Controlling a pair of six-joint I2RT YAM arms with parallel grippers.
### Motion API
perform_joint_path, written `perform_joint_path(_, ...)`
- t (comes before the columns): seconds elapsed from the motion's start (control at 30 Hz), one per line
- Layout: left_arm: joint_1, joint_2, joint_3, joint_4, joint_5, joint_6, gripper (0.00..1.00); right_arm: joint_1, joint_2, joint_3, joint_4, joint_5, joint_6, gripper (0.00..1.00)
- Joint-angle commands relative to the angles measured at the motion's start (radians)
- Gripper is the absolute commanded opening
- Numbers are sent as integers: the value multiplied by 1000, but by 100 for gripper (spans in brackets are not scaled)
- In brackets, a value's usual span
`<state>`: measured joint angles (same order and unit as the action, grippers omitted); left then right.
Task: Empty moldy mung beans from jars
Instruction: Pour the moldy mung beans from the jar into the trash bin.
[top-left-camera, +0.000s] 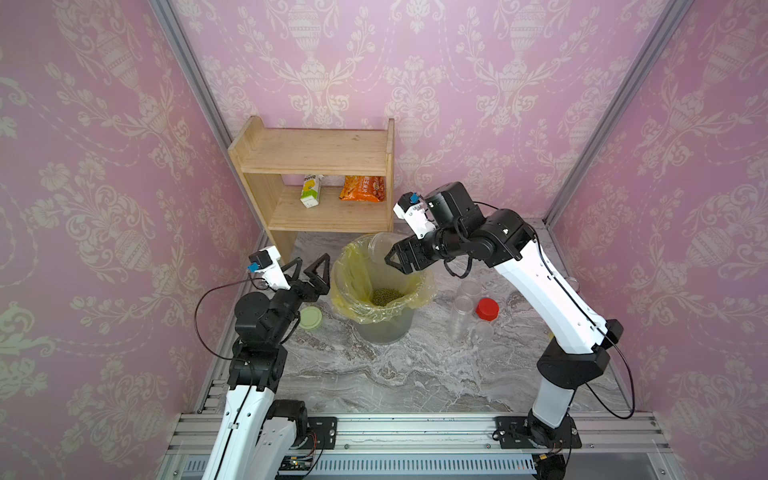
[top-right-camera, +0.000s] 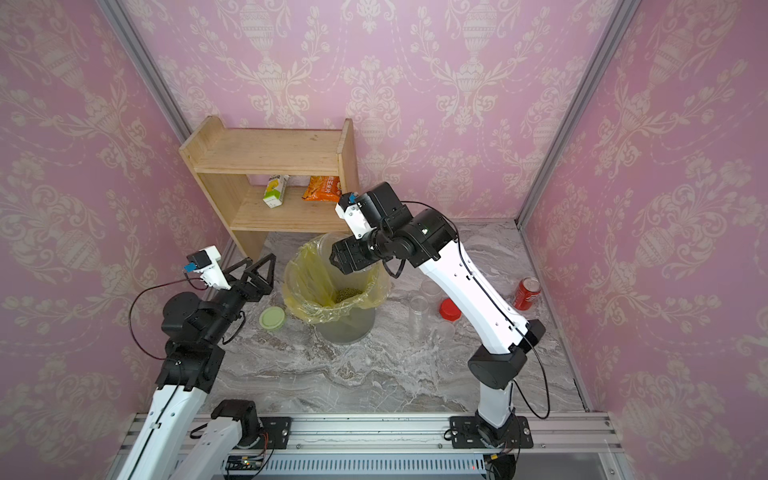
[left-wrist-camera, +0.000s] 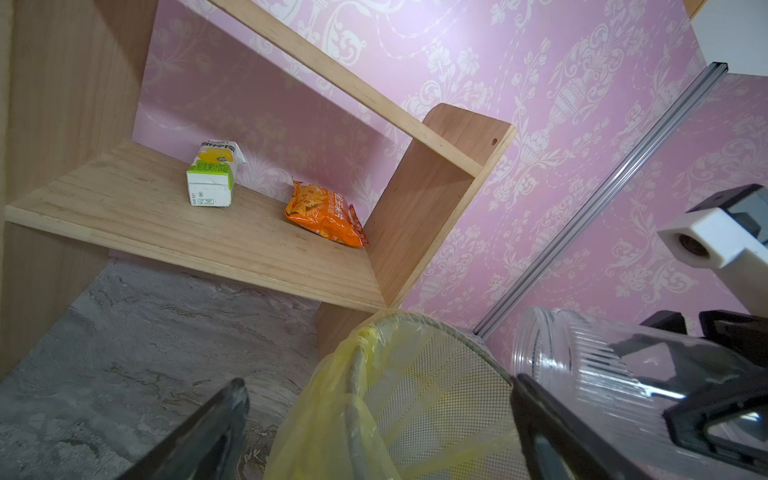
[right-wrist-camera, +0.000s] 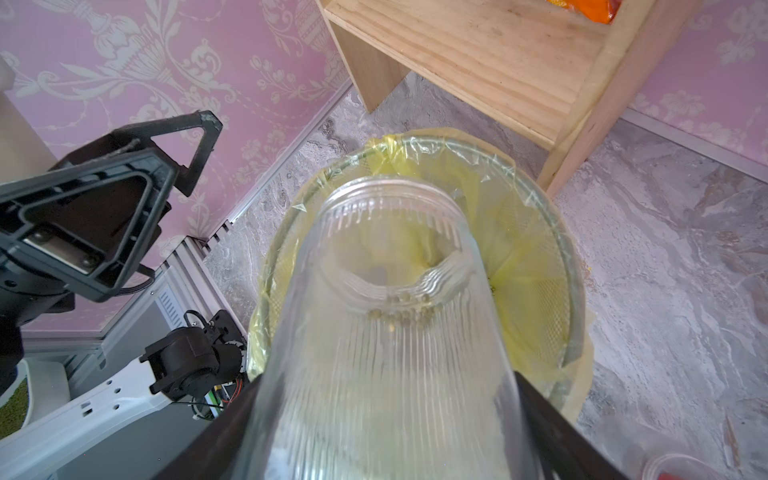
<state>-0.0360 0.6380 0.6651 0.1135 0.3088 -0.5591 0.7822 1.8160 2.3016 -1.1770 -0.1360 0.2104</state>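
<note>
My right gripper is shut on a clear ribbed jar. The jar has no lid and is tipped mouth-down over a mesh bin lined with a yellow bag. A few mung beans cling at the jar's neck. A pile of mung beans lies in the bag's bottom. My left gripper stands open and empty just left of the bin's rim. Other clear lidless jars sit on the table right of the bin.
A red lid lies by the clear jars and a pale-green lid lies left of the bin. A red soda can lies at the far right. Behind the bin, a wooden shelf holds a juice carton and an orange snack bag.
</note>
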Motion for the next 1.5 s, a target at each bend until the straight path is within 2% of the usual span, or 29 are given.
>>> perform_joint_path(0.0,-4,-43,31,-31,-8,18,99,19,-120,-138,-23,15,10,24)
perform_joint_path(0.03,-4,-51,31,-37,-8,22,99,14,-144,-174,-8,25,19,24)
perform_joint_path(0.1,-4,-51,31,-28,0,22,99,5,-121,-134,-13,32,14,25)
perform_joint_path(0.27,-4,-13,40,4,21,-6,99,6,159,370,-225,6,-26,24)
perform_joint_path(0.33,-4,-15,41,4,20,-8,99,11,204,447,-309,17,-31,24)
perform_joint_path(0.4,-4,-29,36,3,17,-6,99,29,147,329,-310,57,-32,23)
perform_joint_path(0.5,-4,-46,38,-21,14,7,99,38,-34,-7,-90,21,10,25)
perform_joint_path(0.53,-4,-50,39,-26,11,11,99,28,-54,-32,-41,-1,25,25)
perform_joint_path(0.57,-4,-53,36,-26,8,9,99,25,-38,8,-51,0,21,25)
perform_joint_path(0.7,-4,-37,36,-10,17,-1,99,24,185,429,-277,38,-28,24)
perform_joint_path(0.77,-4,-29,42,-10,26,-1,99,24,222,532,-346,37,-28,23)
perform_joint_path(0.83,-4,-32,41,-11,25,-5,99,28,156,419,-332,47,-26,23)
perform_joint_path(0.93,-4,-37,34,-7,23,-6,99,22,-38,44,-91,16,8,25)
perform_joint_path(0.97,-4,-37,35,-6,27,-6,99,6,-56,-1,-44,-18,23,25)
perform_joint_path(1.0,-4,-37,36,-11,27,-7,99,-10,-43,16,-35,-48,27,25)
perform_joint_path(1.13,-4,-25,51,-12,46,-13,99,-15,171,369,-200,-47,-16,23)
perform_joint_path(1.2,-4,-22,59,-24,60,-15,99,-15,211,461,-242,-74,-22,22)
perform_joint_path(1.27,-4,-24,92,-33,81,-19,99,-12,159,384,-182,-91,-26,22)
perform_joint_path(1.4,-4,-13,121,-25,161,-70,97,-24,-72,-14,149,-188,-14,23)
perform_joint_path(1.47,-3,3,133,7,219,-104,94,-31,-133,-99,229,-238,-12,23)
